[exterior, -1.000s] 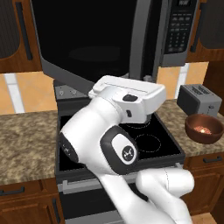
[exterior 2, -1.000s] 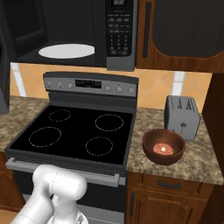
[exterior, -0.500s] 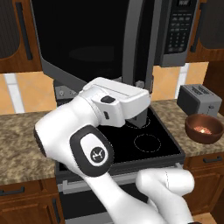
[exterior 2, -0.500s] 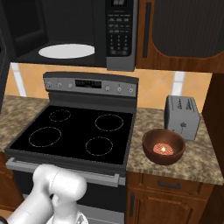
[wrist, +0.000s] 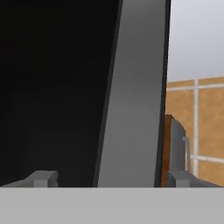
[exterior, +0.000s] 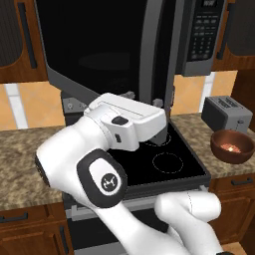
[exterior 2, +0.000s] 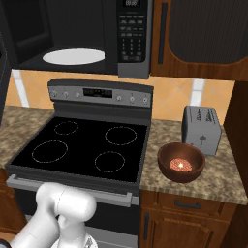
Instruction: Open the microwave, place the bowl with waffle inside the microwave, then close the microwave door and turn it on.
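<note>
The microwave [exterior 2: 77, 38] hangs above the stove, its cavity showing the white turntable plate [exterior 2: 72, 56]. The microwave door [exterior: 99, 50] stands swung wide open to the left. My gripper [exterior: 160, 135] is open just below the door's free edge. In the hand view the gripper [wrist: 109, 180] faces the door's grey frame [wrist: 135, 87], which lies between the spread fingertips [wrist: 41, 178]. The reddish-brown bowl [exterior 2: 180, 162] holds the waffle [exterior 2: 181, 165] and rests on the counter right of the stove, in front of the toaster. The bowl [exterior: 232, 146] is far right of my hand.
A black four-ring stove [exterior 2: 82, 150] fills the counter's middle under the microwave. A grey toaster [exterior 2: 201, 129] stands behind the bowl. The keypad strip [exterior 2: 133, 34] is on the microwave's right. Wooden cabinets [exterior 2: 203, 34] flank the appliance. My own arm [exterior: 99, 169] blocks the lower left base view.
My arm's elbow has swung left and nearer the camera, and the hand has drawn slightly left and down along the door's edge. The bowl has not moved.
</note>
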You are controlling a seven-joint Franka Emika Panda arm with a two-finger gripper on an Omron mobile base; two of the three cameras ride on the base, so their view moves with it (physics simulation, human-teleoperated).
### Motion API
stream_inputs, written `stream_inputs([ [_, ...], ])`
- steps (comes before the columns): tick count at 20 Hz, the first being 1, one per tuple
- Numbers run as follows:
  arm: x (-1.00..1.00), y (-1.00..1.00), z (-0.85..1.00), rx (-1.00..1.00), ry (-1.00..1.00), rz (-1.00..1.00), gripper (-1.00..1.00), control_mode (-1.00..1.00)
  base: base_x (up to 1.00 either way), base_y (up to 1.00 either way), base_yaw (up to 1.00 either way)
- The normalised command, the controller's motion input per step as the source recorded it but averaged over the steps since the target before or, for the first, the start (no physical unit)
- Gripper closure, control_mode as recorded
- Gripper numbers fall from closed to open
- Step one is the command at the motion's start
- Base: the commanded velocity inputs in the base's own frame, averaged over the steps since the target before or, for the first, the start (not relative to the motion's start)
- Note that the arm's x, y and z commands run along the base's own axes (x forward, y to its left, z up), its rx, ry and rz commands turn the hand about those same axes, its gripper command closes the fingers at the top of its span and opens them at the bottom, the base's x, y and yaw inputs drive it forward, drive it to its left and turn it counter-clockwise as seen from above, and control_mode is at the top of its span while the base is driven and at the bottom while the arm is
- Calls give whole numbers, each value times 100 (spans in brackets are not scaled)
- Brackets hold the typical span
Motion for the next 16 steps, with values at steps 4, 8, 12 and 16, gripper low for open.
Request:
stream_inputs([
  [4, -35, 15, 0, 0, -7, 9, -100, -100, 0, 0, 0],
  [8, -51, 10, 0, 0, -4, 4, -100, -100, 0, 0, 0],
  [12, -53, -15, 0, 7, -2, 36, -100, -100, 0, 0, 0],
  [16, -44, -56, 0, 15, 0, 63, -100, -100, 0, 0, 0],
])
